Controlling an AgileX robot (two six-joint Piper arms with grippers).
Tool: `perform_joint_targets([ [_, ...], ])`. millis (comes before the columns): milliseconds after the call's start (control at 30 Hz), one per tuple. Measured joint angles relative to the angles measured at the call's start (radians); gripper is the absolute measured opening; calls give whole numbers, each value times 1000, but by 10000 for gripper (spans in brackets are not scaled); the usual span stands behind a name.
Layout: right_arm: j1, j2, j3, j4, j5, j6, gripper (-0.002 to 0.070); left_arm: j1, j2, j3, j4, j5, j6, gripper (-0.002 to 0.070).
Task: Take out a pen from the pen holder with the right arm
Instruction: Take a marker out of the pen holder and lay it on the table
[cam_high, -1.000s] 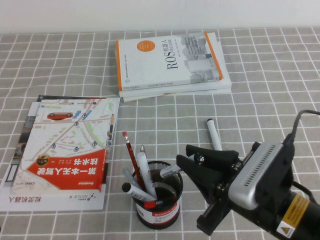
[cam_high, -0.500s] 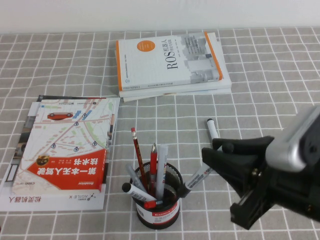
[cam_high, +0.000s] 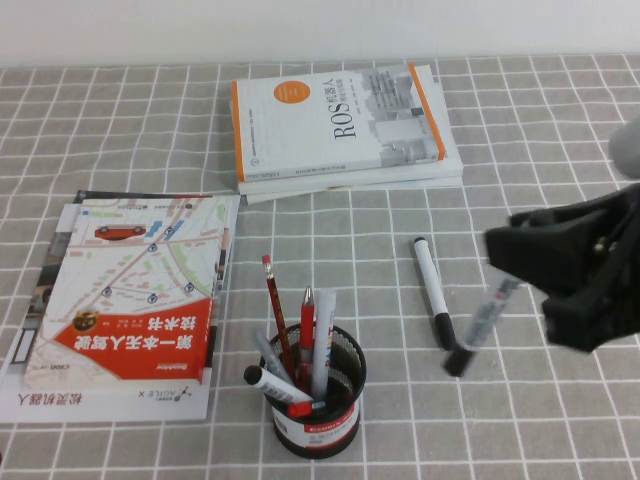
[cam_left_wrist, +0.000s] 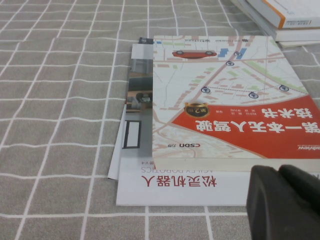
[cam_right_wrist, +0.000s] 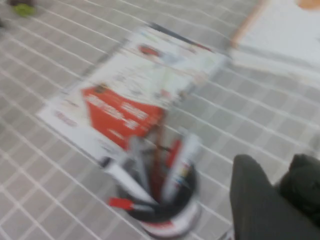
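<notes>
Nearest the robot stands the holder (cam_high: 318, 415), a round black mesh cup with a red-and-white label. It sits on the grey cloth (cam_high: 120, 120), which is checked with white lines. A red pencil, a red pen and several grey markers lean in it at odd angles.

To its right and a little farther off, the right gripper (cam_high: 522, 285) hangs above the cloth. Its black fingers are clamped on the upper end of the pen (cam_high: 484, 322), a grey barrel with a black cap. The pen slants down, its low end high above the cloth and well apart from the holder.

Between holder and pen a loose marker (cam_high: 432, 290) lies flat (black at both ends, white in the middle). It does not touch the pen's tip.

On the left, the left gripper (cam_left_wrist: 279, 175) sits low by the near edge of a glossy red book (cam_high: 140, 300) with a map cover. Its blunt dark fingers are pressed together on nothing. The book rests on a white leaflet (cam_left_wrist: 165, 187).

Farthest away lies a flat stack of thick white books (cam_high: 345, 125) with orange spines.
</notes>
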Motion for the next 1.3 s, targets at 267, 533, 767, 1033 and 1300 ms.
perform_joint_targets([
  [267,-161,163,-92,-97,314,144,99,0,0,0,0,0,0,-3],
  [533,-184,496,-304,-80,413,130,99,0,0,0,0,0,0,-3],
  [767,-186,781,-559,-9,448,41,99,0,0,0,0,0,0,-3],
  [1033,-233,1008,-783,29,529,30,99,0,0,0,0,0,0,-3],
  [1300,-258,1108,-830,65,530,10,99,0,0,0,0,0,0,-3],
])
